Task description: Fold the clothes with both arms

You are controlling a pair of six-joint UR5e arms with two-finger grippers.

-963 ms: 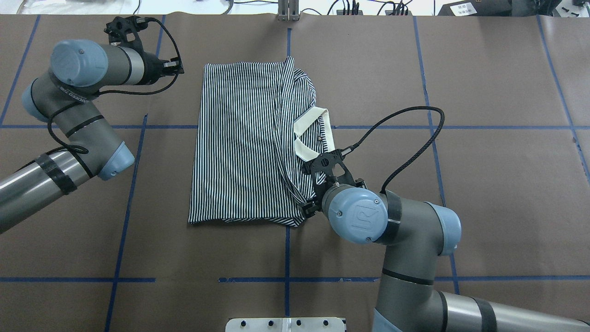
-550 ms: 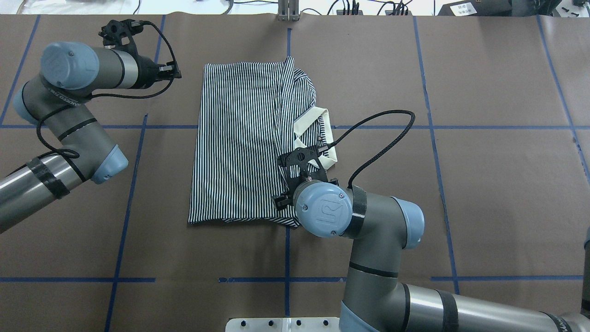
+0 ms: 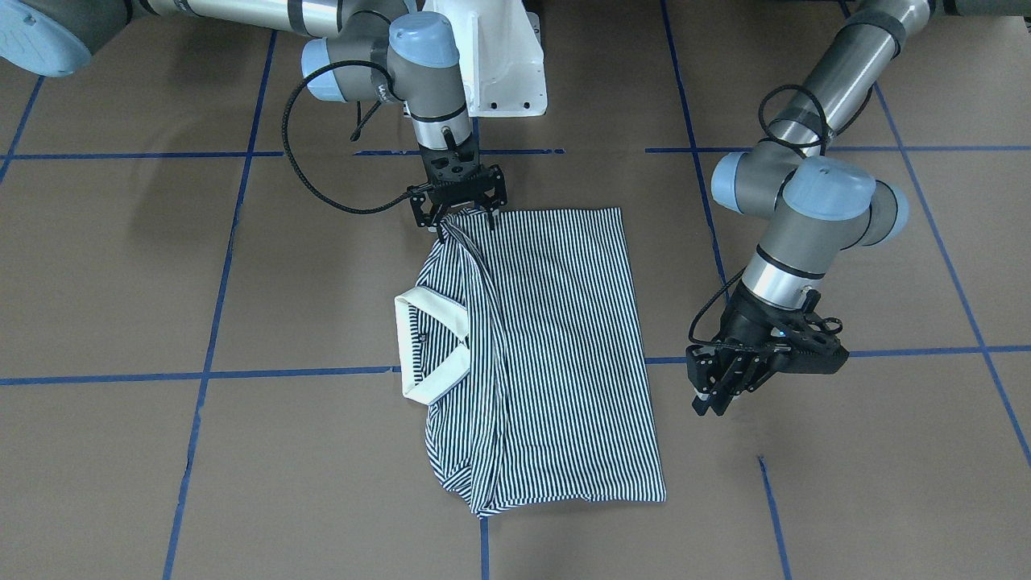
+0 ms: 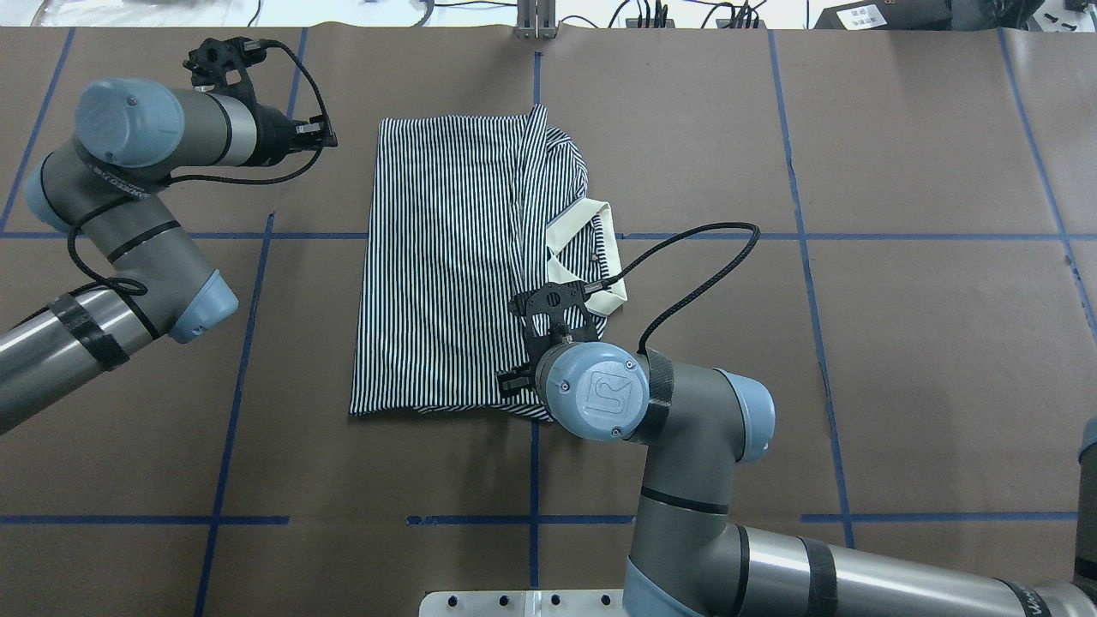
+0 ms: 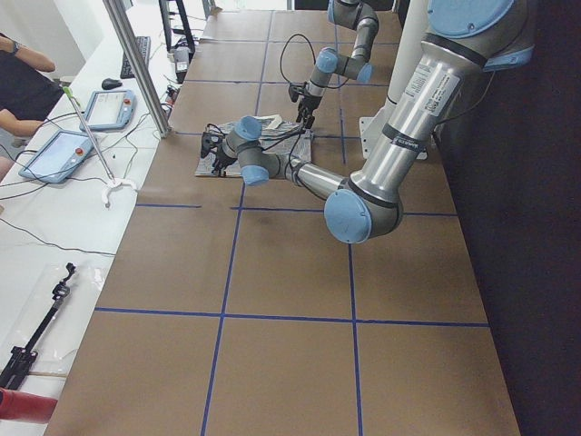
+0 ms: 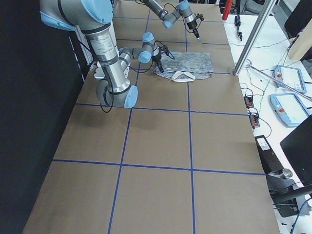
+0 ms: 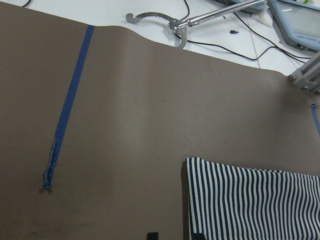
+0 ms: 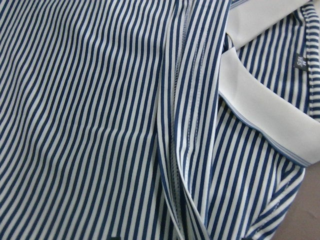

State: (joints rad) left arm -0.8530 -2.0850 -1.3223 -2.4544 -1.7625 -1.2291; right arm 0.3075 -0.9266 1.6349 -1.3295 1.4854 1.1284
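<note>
The striped polo shirt (image 3: 564, 346) lies folded on the brown table, cream collar (image 3: 431, 342) on the robot's right side. It also shows in the overhead view (image 4: 446, 274). My right gripper (image 3: 465, 225) is at the shirt's edge nearest the robot and is nearly wide open over a raised fold of the fabric. That fold runs as a ridge through the right wrist view (image 8: 172, 165). In the overhead view the right gripper (image 4: 521, 378) is mostly hidden under its wrist. My left gripper (image 3: 713, 399) hangs off the shirt's far left corner (image 7: 200, 172), empty, fingers slightly apart.
Blue tape lines (image 4: 248, 343) cross the brown table cover. The white pedestal base (image 3: 503, 72) stands at the robot's side. A pole (image 4: 536, 17) and cables lie along the far edge. A hook tool (image 7: 165, 22) lies beyond that edge.
My right arm has moved left along the shirt's near edge, over the striped fabric. My left arm has stayed almost still.
</note>
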